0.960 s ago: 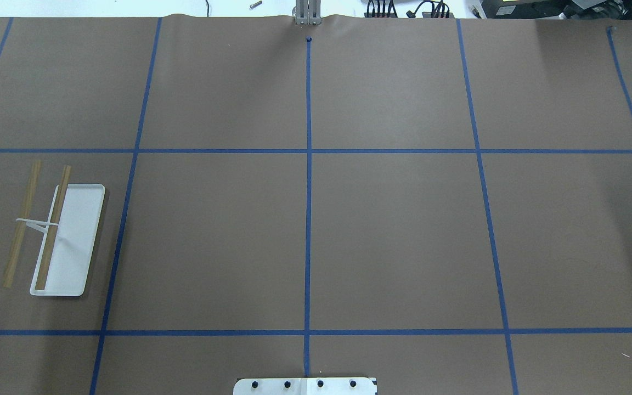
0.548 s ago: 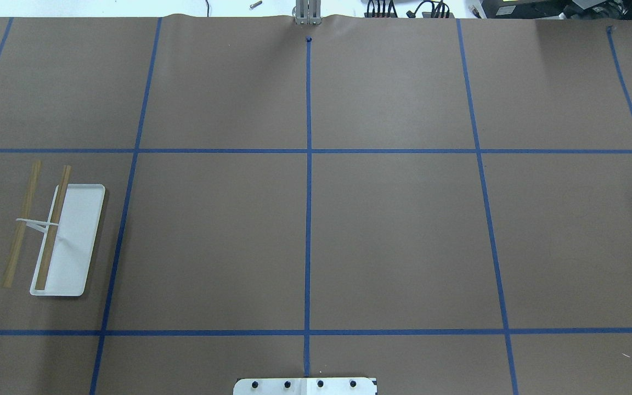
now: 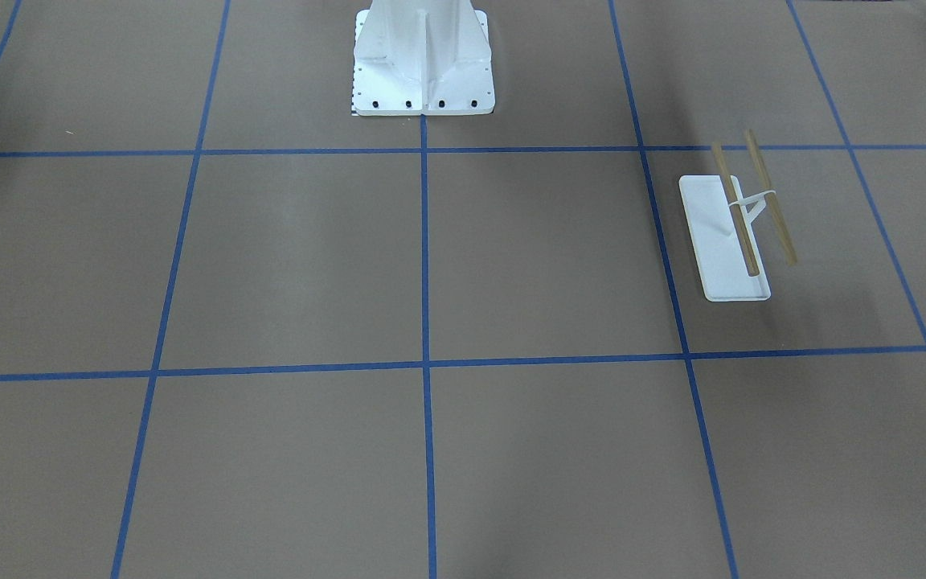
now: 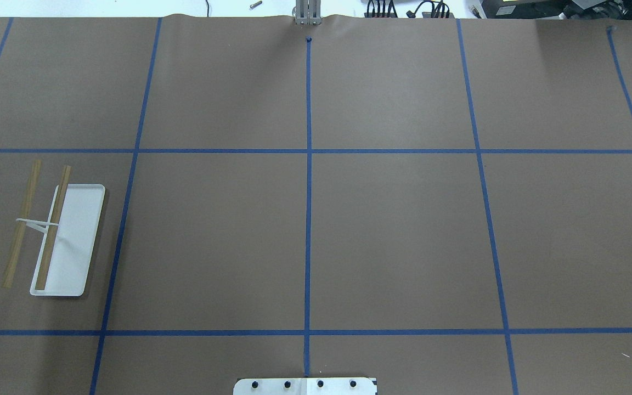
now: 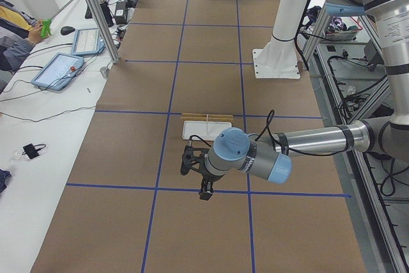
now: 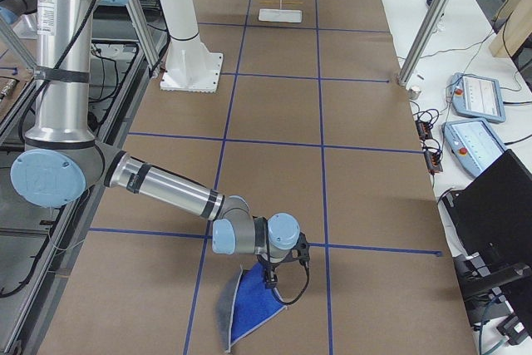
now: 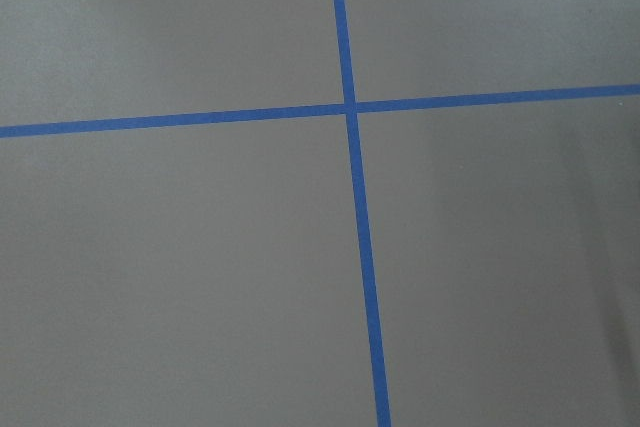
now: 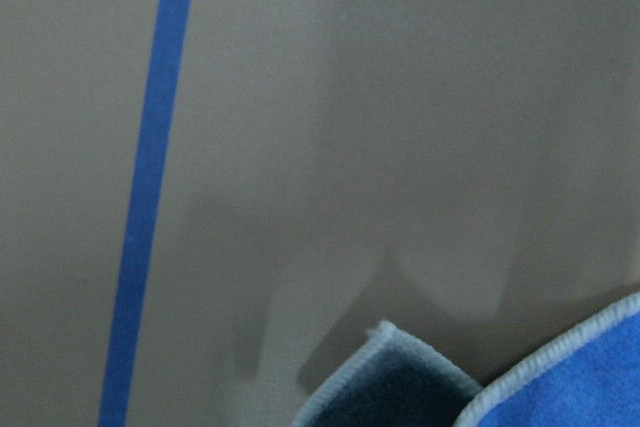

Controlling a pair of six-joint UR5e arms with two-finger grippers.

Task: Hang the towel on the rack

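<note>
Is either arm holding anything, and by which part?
Cannot tell: the towel peaks in a corner at the right gripper, but its jaws aren't clear. Nothing hangs from the left gripper.

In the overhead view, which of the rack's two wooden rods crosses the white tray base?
The right-hand rod, nearer the view's centre: it overlaps the tray base along its left edge. The other rod shows wholly against the brown table.

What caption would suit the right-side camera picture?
Right gripper at the towel corner; the rack stands at the table far end.
</note>
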